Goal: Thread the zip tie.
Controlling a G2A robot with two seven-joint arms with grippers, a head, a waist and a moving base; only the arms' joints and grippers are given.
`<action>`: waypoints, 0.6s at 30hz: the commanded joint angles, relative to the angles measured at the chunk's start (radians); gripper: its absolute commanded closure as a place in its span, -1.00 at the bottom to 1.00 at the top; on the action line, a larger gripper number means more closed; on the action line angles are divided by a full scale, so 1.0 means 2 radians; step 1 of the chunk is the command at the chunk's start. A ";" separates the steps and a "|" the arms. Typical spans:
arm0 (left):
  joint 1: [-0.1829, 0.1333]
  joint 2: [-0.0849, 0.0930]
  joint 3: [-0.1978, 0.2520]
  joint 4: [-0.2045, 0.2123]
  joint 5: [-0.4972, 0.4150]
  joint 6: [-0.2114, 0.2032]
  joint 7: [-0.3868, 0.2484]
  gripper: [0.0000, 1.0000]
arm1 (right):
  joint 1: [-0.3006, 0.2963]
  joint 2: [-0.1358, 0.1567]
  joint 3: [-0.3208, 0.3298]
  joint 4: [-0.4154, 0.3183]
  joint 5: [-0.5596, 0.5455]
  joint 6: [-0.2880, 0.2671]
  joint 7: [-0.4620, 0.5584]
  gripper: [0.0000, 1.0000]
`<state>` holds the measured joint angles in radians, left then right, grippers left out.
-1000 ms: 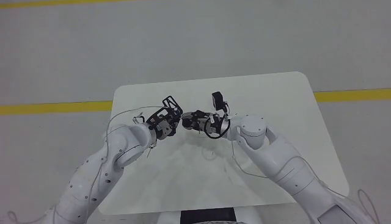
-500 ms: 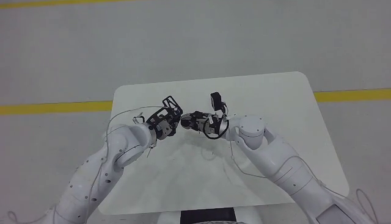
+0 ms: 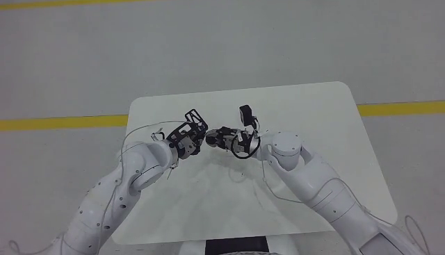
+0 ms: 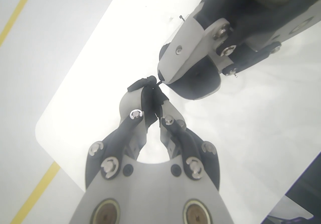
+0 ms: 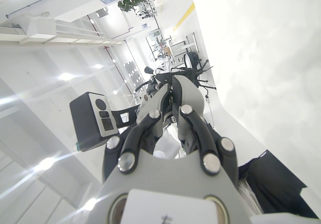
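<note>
While both arms meet tip to tip above the table [image 4: 95, 64], I log the left claw [image 4: 150, 92] pressed together on the zip tie [image 4: 158, 83]. It shows as a thin black strand bridging to the right claw [image 4: 161, 77], whose fingers also look closed on it. Head or tail, I cannot tell; the dark pads hide most of it.

Risks: very little strand is free between the tips, so slight misalignment could buckle it. Easing either grip could drop it. The tips nearly touch and could collide.
</note>
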<state>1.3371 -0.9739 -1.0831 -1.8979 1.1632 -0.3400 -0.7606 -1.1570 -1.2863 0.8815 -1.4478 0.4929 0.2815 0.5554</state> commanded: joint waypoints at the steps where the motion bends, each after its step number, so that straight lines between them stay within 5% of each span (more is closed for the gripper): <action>1: 0.000 0.000 0.000 0.000 0.000 0.000 0.000 0.96 | 0.000 0.000 0.000 0.000 -0.001 0.000 0.000 1.00; 3: 0.000 0.000 0.000 0.000 0.000 0.000 0.000 0.24 | 0.000 -0.001 0.000 0.000 -0.001 0.000 0.001 1.00; 4: 0.000 0.000 0.000 0.000 0.000 0.000 0.000 0.06 | 0.000 -0.001 0.001 0.000 -0.002 0.000 0.000 1.00; 6: 0.000 0.000 0.000 0.000 0.000 0.000 0.000 -1.00 | -0.001 -0.001 0.002 0.000 -0.003 0.001 -0.001 1.00; 18: 0.000 0.000 0.000 0.000 0.000 0.000 0.000 -1.00 | -0.009 0.004 0.029 0.004 0.001 -0.015 0.021 1.00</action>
<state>1.3371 -0.9739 -1.0831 -1.8979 1.1632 -0.3400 -0.7606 -1.1742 -1.2806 0.9313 -1.4422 0.4947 0.2555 0.5850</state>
